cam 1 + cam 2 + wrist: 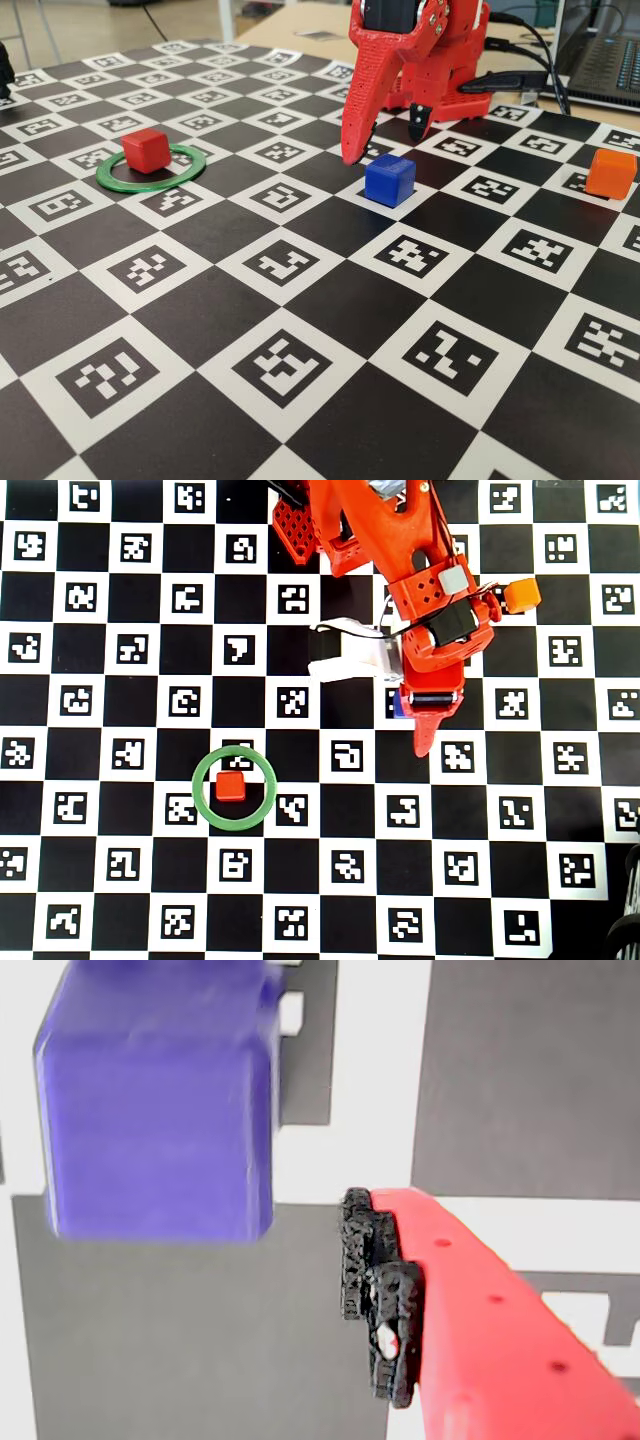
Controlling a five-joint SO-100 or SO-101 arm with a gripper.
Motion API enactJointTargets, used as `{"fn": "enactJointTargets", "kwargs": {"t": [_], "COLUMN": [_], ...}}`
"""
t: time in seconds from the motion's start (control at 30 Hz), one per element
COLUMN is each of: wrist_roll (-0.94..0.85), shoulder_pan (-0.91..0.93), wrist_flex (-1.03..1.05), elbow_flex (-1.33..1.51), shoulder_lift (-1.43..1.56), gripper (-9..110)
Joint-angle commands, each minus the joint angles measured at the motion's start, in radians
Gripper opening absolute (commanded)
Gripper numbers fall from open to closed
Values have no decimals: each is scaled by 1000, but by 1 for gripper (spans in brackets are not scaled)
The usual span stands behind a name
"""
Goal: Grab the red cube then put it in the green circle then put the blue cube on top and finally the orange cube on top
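The red cube [146, 149] [231, 786] sits inside the green circle [190, 172] [200, 790], toward its far side in the fixed view. On a white square at mid-board stands the blue cube [389, 179] [155, 1100]; in the overhead view only a blue sliver [396, 708] shows under the arm. My gripper [385, 138] hangs open just behind and above the blue cube, touching nothing. The wrist view shows only one red finger [480, 1320] with its black pad, to the right of the cube. The orange cube [610, 172] [521, 595] rests far right.
The board is a black-and-white checker mat [300, 400] with printed marker tags. The red arm base [445, 85] stands at the back. A laptop [605, 60] and cables [520, 80] lie behind it at the back right.
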Motion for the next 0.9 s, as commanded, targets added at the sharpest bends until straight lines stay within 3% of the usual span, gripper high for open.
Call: {"fn": "enactJointTargets", "kwargs": {"t": [0.0,0.87], "wrist_roll": [-11,-20], "shoulder_pan": [15,-9], "wrist_flex": [-18,-173], "elbow_flex": [3,86], "shoulder_lift": [14,-34], "gripper": [49,49]}}
